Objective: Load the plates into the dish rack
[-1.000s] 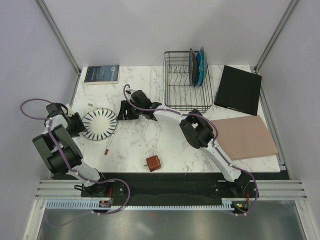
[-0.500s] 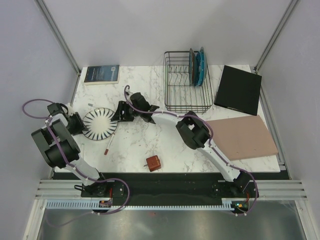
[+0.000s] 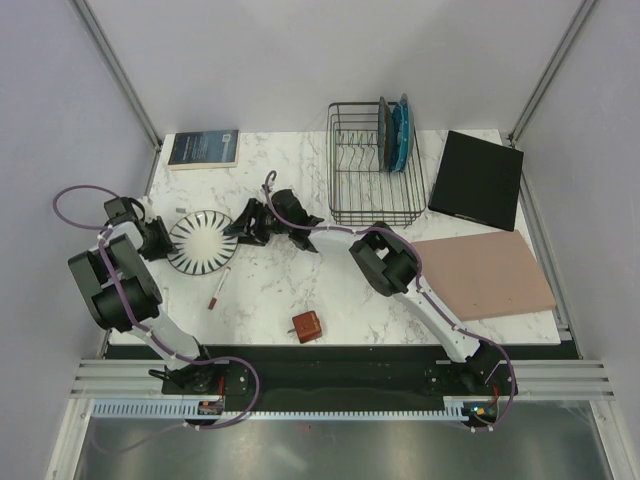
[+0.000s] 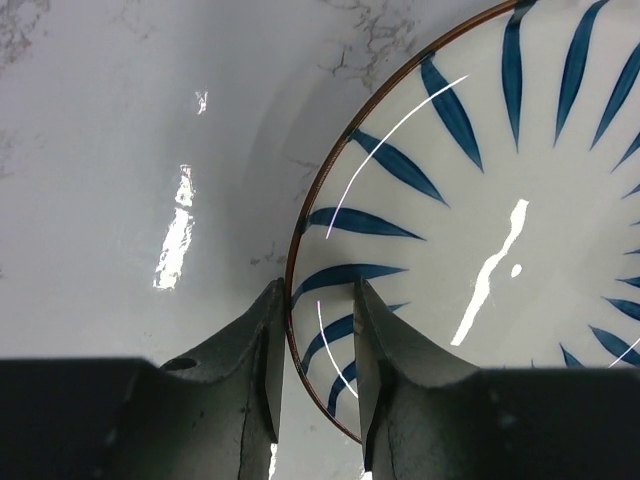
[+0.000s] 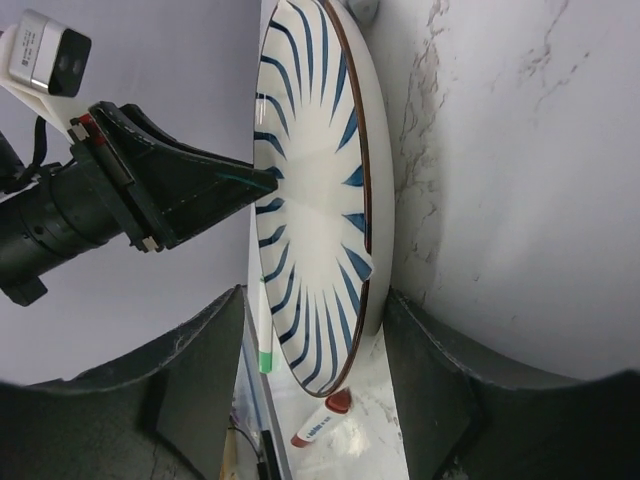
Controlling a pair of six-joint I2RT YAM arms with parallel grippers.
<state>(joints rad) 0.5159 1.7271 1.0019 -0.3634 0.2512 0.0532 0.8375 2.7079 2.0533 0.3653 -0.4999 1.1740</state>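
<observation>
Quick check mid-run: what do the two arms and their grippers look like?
The left arm and right arm share white links, bulky black joints and a looping purple cable. The left gripper and right gripper have dark grey, matte, tapered fingers.

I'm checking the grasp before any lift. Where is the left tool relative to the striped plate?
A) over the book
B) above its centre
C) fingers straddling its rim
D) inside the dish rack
C: the left wrist view shows the left tool with one finger on either side of the striped plate's rim.
</observation>
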